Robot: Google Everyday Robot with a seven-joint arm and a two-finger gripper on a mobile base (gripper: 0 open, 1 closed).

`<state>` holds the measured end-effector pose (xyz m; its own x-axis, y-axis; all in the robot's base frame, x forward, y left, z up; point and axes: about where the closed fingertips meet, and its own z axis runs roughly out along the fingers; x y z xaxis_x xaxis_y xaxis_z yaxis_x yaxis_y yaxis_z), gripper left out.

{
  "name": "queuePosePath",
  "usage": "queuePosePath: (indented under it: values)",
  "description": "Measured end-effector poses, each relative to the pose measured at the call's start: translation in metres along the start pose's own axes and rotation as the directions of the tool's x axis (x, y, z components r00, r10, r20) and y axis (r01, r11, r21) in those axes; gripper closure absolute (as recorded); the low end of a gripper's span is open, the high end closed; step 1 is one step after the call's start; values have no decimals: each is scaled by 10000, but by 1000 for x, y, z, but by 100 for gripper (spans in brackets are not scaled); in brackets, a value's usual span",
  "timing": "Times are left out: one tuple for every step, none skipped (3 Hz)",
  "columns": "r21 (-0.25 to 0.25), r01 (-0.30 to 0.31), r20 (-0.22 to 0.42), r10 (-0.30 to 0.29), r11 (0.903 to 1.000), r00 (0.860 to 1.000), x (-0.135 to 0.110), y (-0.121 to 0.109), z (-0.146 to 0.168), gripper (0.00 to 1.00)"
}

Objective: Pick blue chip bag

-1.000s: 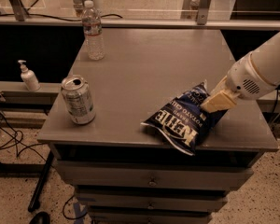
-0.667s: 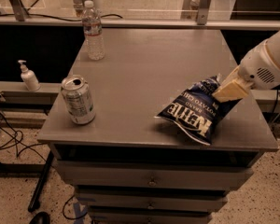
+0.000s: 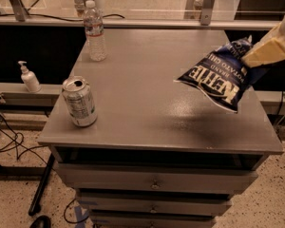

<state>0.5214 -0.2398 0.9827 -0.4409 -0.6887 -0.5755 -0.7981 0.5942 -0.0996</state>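
At the view's right edge the gripper (image 3: pixel 252 57) was clamped on 1 upper corner of the blue chip bag (image 3: pixel 217 76), which hung tilted above the right side of the grey worktop (image 3: pixel 147 113), clear of its surface. A soda can (image 3: pixel 79 102) stood near the front left and a water bottle (image 3: pixel 95 31) at the back left.

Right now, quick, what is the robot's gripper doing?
The gripper: at the right edge, above the table, jaws shut on the blue chip bag, holding it in the air.
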Motion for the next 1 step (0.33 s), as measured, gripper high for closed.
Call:
queuePosePath:
  values:
    - [394,-167,649,142,9991,9978,-28,-10,-38,100]
